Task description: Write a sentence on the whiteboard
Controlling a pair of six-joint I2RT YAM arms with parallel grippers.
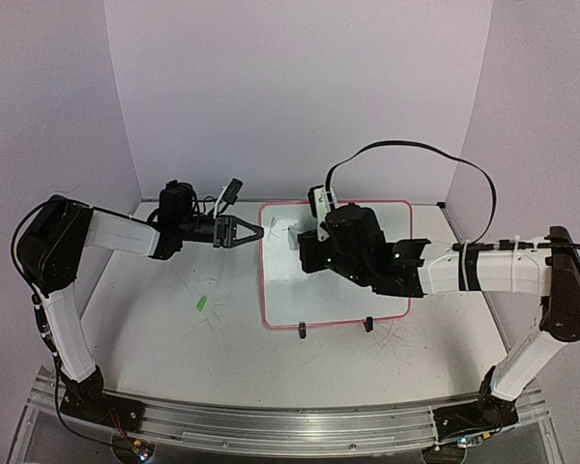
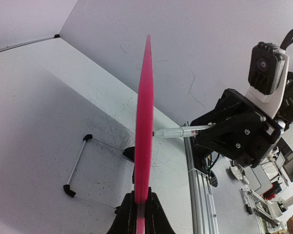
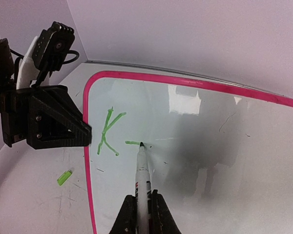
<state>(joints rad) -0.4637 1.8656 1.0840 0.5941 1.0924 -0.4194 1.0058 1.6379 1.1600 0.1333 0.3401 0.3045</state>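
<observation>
On the desk point(image 1: 174, 338), left gripper point(image 2: 140, 207) clamps the whiteboard point(image 3: 200, 161), right gripper point(image 3: 142, 209) clamps a marker point(image 3: 142, 170); only "K" of the sentence point(image 3: 105, 130) is written.

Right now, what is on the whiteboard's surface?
A green letter K and a short green stroke, ending where the marker tip meets the whiteboard. From above, the right arm covers the board's middle.
</observation>
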